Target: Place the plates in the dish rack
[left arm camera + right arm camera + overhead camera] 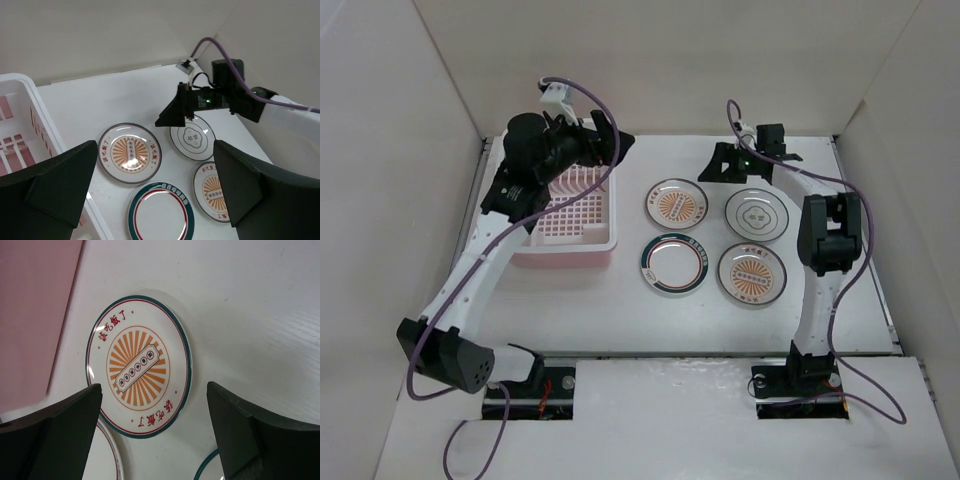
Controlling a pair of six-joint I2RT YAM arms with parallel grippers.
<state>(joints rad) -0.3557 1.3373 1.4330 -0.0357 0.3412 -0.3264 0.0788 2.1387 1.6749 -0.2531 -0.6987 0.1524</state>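
Four plates lie flat on the surface (650, 320), right of the rack (565, 255): sunburst plate (678, 204) and grey-rimmed plate (757, 214) at the far side, green-rimmed plate (673, 264) and second sunburst plate (752, 273) nearer. Right end effector (740, 168) hovers by the far pair, fingers spread, gripping nothing. Left end effector (608, 140) hangs over the rack's far end, released too.

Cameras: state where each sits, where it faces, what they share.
Top external: above and behind the bases, looking down on the table; left arm and right arm whole.
Left wrist: above the dish rack's far corner, facing the right pincer and the plates; own fingers at bottom.
Right wrist: above the far-left sunburst plate, looking down; own fingers at bottom.
Shared: that plate appears in all three.
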